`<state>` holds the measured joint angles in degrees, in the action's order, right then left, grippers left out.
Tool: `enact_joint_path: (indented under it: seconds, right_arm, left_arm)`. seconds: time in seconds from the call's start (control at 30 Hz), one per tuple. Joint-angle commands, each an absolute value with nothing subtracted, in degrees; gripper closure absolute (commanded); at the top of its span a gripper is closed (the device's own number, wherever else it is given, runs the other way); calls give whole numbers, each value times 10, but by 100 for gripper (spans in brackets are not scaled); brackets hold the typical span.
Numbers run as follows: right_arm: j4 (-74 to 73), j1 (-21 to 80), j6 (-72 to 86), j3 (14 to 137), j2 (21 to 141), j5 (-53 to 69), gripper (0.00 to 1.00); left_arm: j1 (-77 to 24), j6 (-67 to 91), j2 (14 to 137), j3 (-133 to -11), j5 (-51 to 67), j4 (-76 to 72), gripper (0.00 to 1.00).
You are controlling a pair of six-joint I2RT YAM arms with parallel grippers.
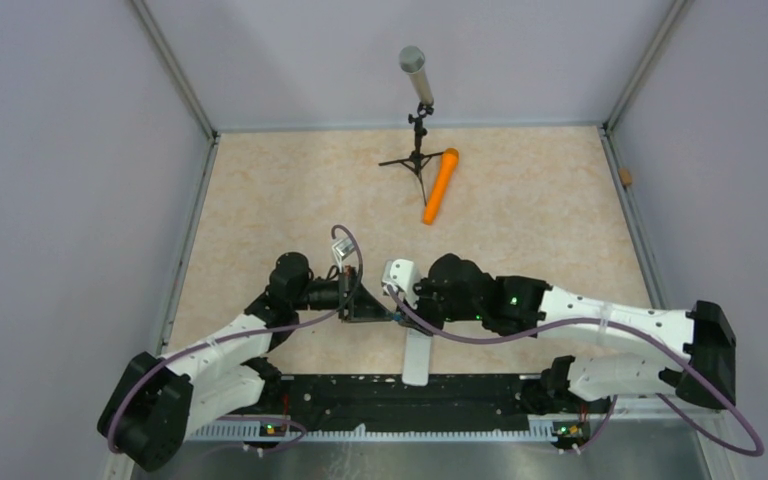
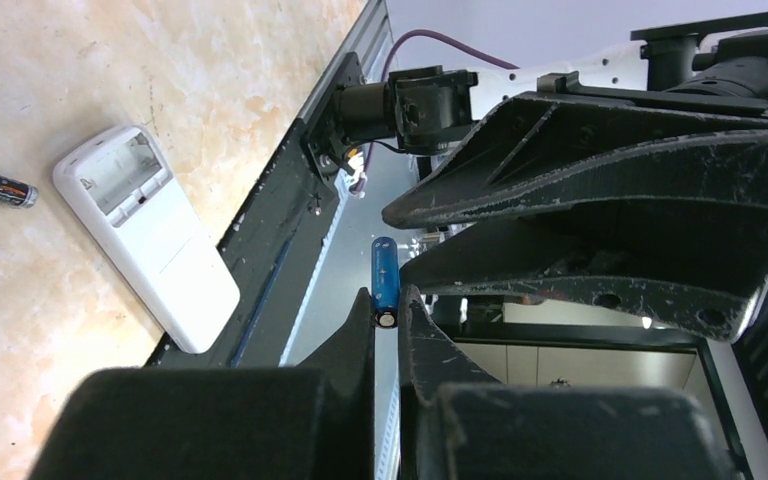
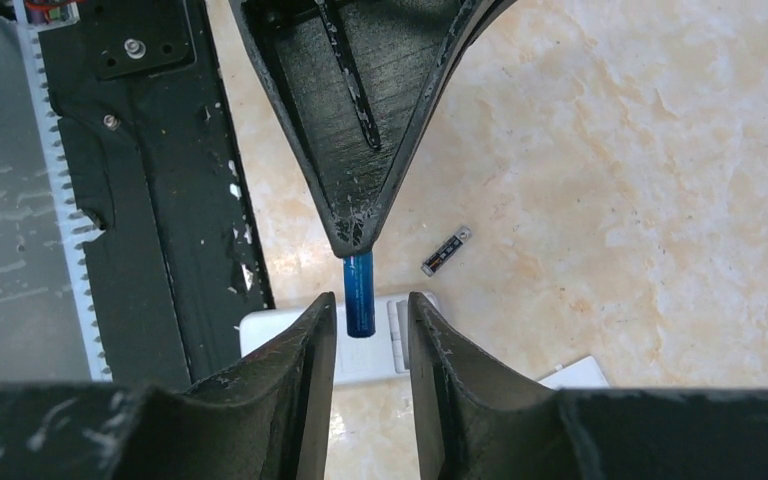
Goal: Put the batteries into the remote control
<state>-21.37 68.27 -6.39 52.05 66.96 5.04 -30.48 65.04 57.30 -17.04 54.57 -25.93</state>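
Batteries, a pair of tiny dark cylinders with blue bands, are split between the air and the tabletop. Farthest left, the left arm's black two-finger end effector (image 2: 388, 300) is pinched tight on the end of one battery (image 2: 386, 278). The cell sticks out past the fingertips, its long axis in line with the fingers, and points rightward at the right arm's end effector (image 3: 370, 305). That one stands narrowly parted: its fingers (image 3: 310, 350) flank the free end of the held battery with a gap on either side.

Below both lies the remote control (image 2: 175, 265), a small white oblong plastic handset, plain back up, with its battery compartment open at the far end. Its long axis runs near to far on the beige marbled tabletop (image 1: 520, 200), and its near end rests over the black mounting strip (image 1: 360, 395) at the table's edge. The other battery (image 3: 447, 250) lies flat on the tabletop near the compartment end, apart from the remote and at a slant to it.

Well beyond, at the back, a grey microphone (image 1: 413, 72) stands on a black tripod (image 1: 416, 160). Just right of it lies a long orange cylinder (image 1: 441, 185), tilted so that its far end leans right.
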Motion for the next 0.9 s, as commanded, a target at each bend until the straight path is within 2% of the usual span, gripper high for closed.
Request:
enact_joint_path:
  seconds: [0.0, 0.3, 0.87]
  right_arm:
    - [-182, 690, -67, 499, 625, 61, 68]
    - [-112, 690, -97, 422, 548, 94, 68]
    - [-41, 691, -121, 399, 528, 100, 70]
  left_arm:
    - [-304, 683, 578, -155, 560, -364, 100]
    - [-303, 741, 585, -136, 575, -479, 100]
    - [-304, 761, 589, -136, 590, -513, 100]
